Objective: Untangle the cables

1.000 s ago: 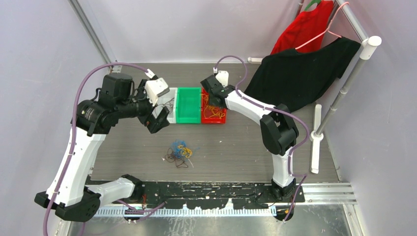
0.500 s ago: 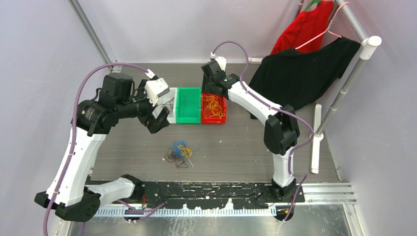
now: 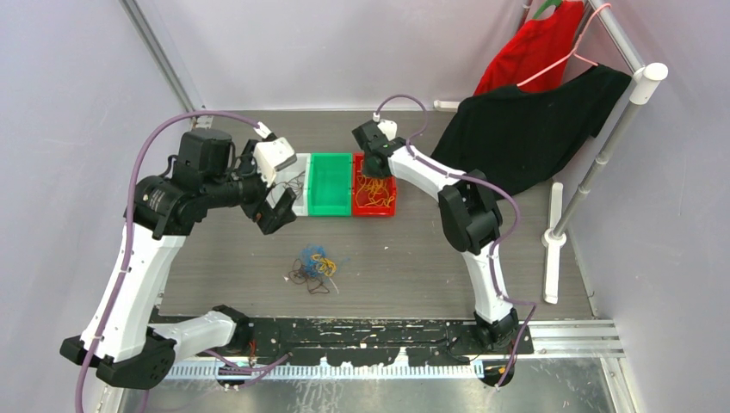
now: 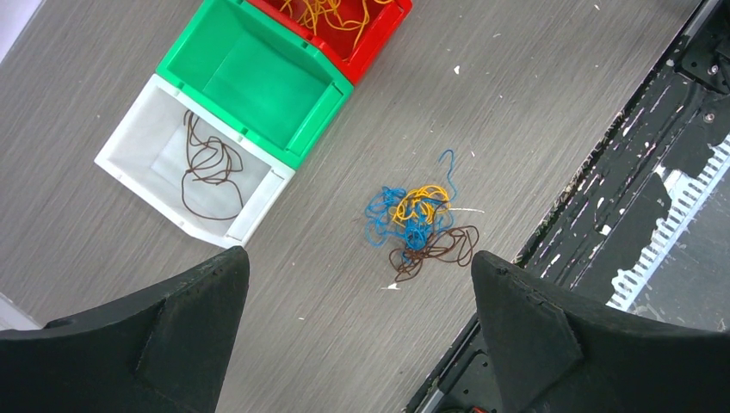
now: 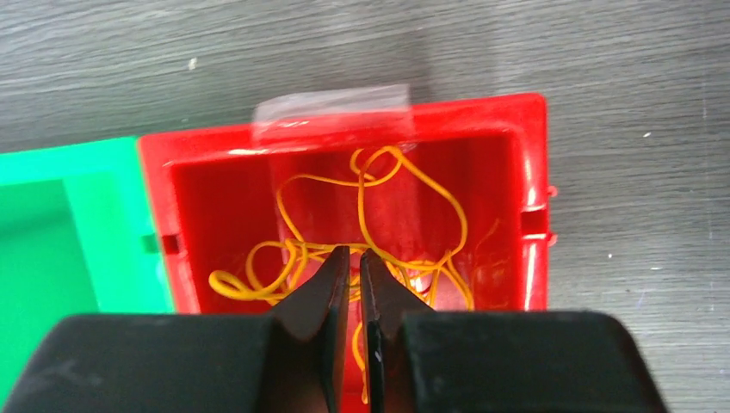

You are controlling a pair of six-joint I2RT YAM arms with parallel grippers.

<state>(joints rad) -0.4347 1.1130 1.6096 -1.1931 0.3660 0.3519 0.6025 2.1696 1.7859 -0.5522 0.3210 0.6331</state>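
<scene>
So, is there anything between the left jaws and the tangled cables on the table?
Nothing visible does. In the left wrist view the tangled cables lie on the bare table, framed between the open left jaws and well apart from the three bins.

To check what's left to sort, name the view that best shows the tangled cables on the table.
Left wrist: the tangled cables lie close and unobstructed, with blue, orange and brown strands distinct. Top external shows them small. Right wrist misses them, framing the red bin and part of the green one.
</scene>
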